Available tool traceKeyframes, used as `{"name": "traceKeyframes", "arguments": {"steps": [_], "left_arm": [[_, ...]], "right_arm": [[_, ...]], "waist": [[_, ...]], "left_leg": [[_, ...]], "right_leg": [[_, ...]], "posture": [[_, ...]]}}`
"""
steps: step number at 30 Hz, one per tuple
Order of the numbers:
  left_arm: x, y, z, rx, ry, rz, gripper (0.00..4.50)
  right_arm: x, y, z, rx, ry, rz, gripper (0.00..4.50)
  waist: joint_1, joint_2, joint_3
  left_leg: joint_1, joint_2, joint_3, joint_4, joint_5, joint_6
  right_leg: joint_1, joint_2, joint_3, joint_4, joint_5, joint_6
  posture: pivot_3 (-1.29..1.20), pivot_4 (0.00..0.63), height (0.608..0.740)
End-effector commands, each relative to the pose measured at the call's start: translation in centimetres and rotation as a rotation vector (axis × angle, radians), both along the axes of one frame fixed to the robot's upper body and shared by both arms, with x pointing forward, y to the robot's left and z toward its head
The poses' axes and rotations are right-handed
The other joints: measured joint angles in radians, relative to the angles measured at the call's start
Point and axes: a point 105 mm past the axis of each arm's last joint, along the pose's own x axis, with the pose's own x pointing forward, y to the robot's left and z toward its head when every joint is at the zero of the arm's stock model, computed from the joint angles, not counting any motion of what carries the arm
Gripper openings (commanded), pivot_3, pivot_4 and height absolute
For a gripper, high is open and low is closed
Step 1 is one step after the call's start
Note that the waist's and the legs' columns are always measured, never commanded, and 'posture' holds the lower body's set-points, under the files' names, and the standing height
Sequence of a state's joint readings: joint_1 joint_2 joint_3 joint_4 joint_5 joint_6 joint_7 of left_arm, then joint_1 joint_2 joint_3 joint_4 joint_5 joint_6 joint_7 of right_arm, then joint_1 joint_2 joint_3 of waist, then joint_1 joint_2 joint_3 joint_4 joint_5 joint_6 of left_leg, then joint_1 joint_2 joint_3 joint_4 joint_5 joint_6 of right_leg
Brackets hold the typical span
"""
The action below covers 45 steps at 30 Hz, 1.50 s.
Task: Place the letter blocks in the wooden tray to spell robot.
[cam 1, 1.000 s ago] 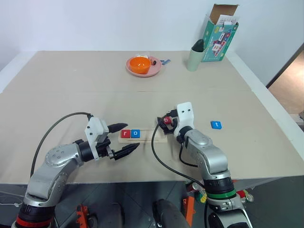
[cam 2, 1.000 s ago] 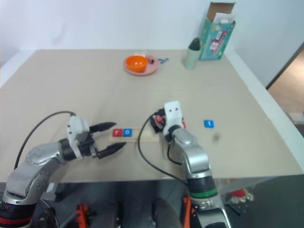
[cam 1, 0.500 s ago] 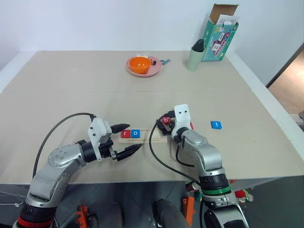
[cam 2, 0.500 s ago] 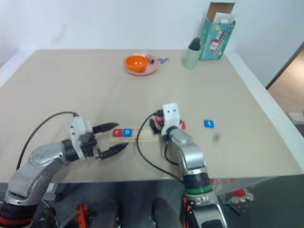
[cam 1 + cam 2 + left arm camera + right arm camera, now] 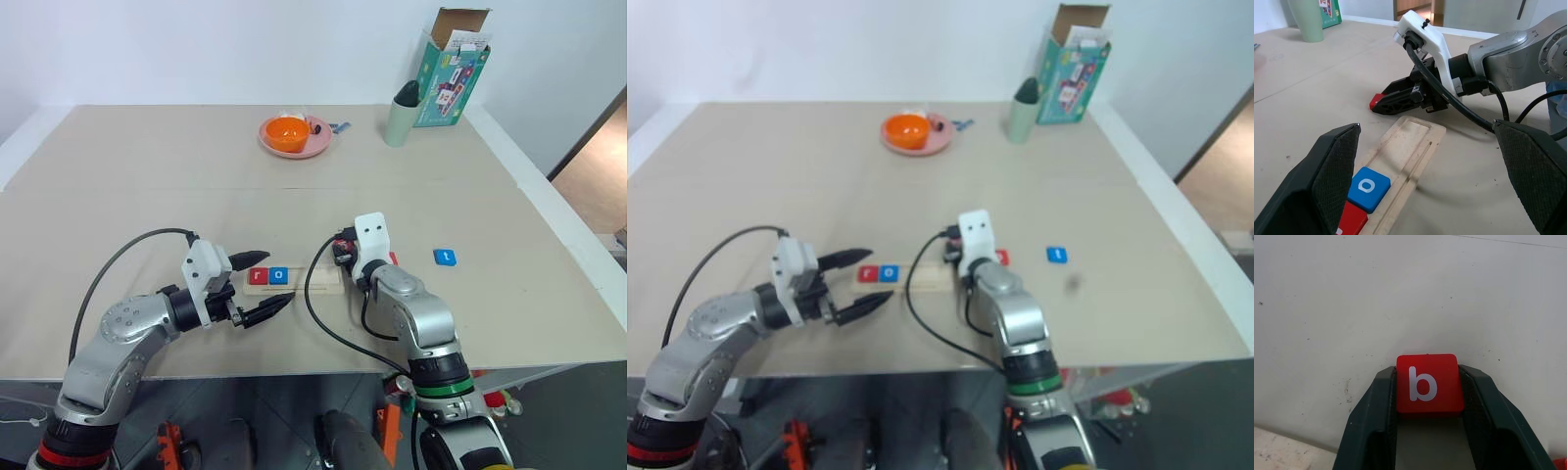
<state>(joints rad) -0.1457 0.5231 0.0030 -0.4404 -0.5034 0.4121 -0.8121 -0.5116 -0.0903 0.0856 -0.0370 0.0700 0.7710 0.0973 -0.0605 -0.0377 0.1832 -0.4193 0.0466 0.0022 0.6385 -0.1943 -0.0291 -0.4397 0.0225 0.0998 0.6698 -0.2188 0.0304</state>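
Now clamped: right gripper (image 5: 1427, 406), fingers (image 5: 1374, 416) pressed to both sides of the red b block (image 5: 1427, 382), block flat on the bare table (image 5: 147, 196) just past the tray's far right end. Seen from the left wrist too, red corner (image 5: 1376, 102) poking out beneath the closed black fingertips, close to the tray's end but apart from it.

Lying on the table between the two arms, the tray (image 5: 294, 281), long and pale. Seated in its left end, red r (image 5: 259, 276) and blue o (image 5: 280, 275), side by side and touching; remaining slots (image 5: 1410, 142) bare wood.

Hovering at the tray's left end, left gripper (image 5: 263, 283), jaws spread wide, nothing between them, one finger behind the tray and one in front.

Well apart to the right, blue t (image 5: 446, 257), flat on the table. Just beside the right wrist, a sliver of another red block (image 5: 393, 258), letter hidden.

Far back: pink plate (image 5: 318, 150) with an orange bowl (image 5: 288, 131), green cup (image 5: 401, 119), open box (image 5: 453, 70).
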Motion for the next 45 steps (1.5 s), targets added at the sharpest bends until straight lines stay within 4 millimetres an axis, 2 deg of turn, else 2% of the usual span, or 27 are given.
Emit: {"name": "traceKeyframes", "arguments": {"steps": [1,4,7,11,14,18,24,36,38,39,42,45], "left_arm": [[-0.1,-0.1,0.8,-0.007,-0.039,-0.009,4.50],[-0.2,-0.2,0.7,-0.005,-0.036,-0.013,4.50],[-0.2,0.0,0.5,0.008,-0.031,-0.016,4.50],[-0.1,0.2,0.5,0.018,-0.032,-0.019,4.50],[0.0,0.2,0.5,0.024,-0.032,-0.027,4.50],[0.1,0.2,0.4,0.036,-0.034,-0.038,4.50],[0.2,0.2,0.5,0.048,-0.044,-0.046,4.50],[-0.8,-0.3,0.3,0.068,-0.047,-0.104,4.50],[-0.8,-0.3,0.3,0.070,-0.046,-0.109,4.50],[-0.9,-0.4,0.3,0.070,-0.043,-0.115,4.50],[-1.1,-0.5,0.2,0.079,-0.038,-0.140,4.50],[-1.3,-0.6,0.1,0.098,-0.041,-0.165,4.50]], "right_arm": [[0.0,-0.2,2.3,-0.018,-0.074,0.005,1.22],[-0.7,-1.4,4.1,-0.027,-0.119,-0.013,1.22],[-3.7,-2.9,5.5,-0.038,-0.145,-0.023,1.22],[-7.6,-2.5,4.6,-0.050,-0.110,0.039,1.22],[-8.8,-3.6,3.6,-0.041,-0.070,0.002,1.22],[-9.2,-3.9,3.0,-0.010,-0.038,-0.017,1.22],[-8.9,-3.1,2.0,0.030,0.000,-0.003,1.22],[-8.8,-2.7,0.5,0.071,0.079,0.005,1.22],[-8.8,-2.7,0.5,0.066,0.076,0.010,2.25],[-8.8,-2.8,0.7,0.058,0.066,0.015,2.47],[-8.8,-2.9,1.4,0.054,0.043,0.021,3.58],[-9.1,-3.0,2.3,0.042,0.018,0.064,4.48]], "waist": [[-0.001,0.000,0.000],[-0.001,0.000,0.000],[0.005,0.000,0.000],[0.006,0.000,0.000],[0.001,0.000,0.000],[0.000,0.000,0.000],[-0.009,0.000,0.000],[-0.012,0.000,0.000],[-0.012,0.000,0.000],[-0.013,0.000,0.000],[-0.013,0.000,0.000],[-0.013,0.000,0.000]], "left_leg": [[0.000,0.000,0.000,0.000,0.000,0.000],[-0.001,0.000,0.000,0.000,0.000,0.000],[-0.002,0.000,-0.001,-0.001,0.000,0.000],[-0.003,0.000,-0.002,-0.003,-0.001,0.000],[-0.003,0.000,-0.002,-0.003,-0.001,-0.001],[-0.002,0.000,-0.002,-0.002,-0.001,0.000],[-0.002,0.000,-0.001,-0.001,0.001,0.001],[-0.002,0.000,-0.002,-0.003,0.000,0.000],[-0.002,0.000,-0.002,-0.003,0.000,0.000],[-0.002,0.000,-0.002,-0.003,0.000,0.000],[-0.002,0.000,-0.002,-0.002,0.000,0.000],[-0.002,0.000,-0.001,-0.002,0.000,0.000]], "right_leg": [[0.000,0.000,0.000,0.000,0.000,0.000],[-0.001,0.000,0.000,-0.001,0.000,0.000],[-0.001,0.000,0.000,-0.002,0.000,0.001],[-0.001,0.000,-0.002,-0.002,-0.001,0.004],[-0.002,0.000,-0.002,-0.002,-0.002,0.003],[-0.001,0.000,-0.001,-0.002,-0.003,-0.001],[-0.001,0.000,-0.001,-0.003,-0.002,-0.002],[-0.001,0.000,-0.002,-0.003,-0.002,-0.001],[-0.001,0.000,-0.002,-0.003,-0.002,-0.002],[-0.001,0.000,-0.001,-0.003,-0.002,-0.002],[-0.001,0.000,-0.001,-0.003,-0.002,-0.002],[-0.001,0.000,-0.001,-0.003,-0.002,-0.002]], "posture": [[0.00,0.150,0.740],[0.00,0.150,0.740],[0.00,0.150,0.740],[0.00,0.150,0.740],[0.00,0.150,0.740],[0.00,0.150,0.740],[0.00,0.150,0.740],[0.00,0.150,0.740],[0.00,0.150,0.740],[0.00,0.150,0.740],[0.00,0.150,0.740],[0.00,0.150,0.740]]}}
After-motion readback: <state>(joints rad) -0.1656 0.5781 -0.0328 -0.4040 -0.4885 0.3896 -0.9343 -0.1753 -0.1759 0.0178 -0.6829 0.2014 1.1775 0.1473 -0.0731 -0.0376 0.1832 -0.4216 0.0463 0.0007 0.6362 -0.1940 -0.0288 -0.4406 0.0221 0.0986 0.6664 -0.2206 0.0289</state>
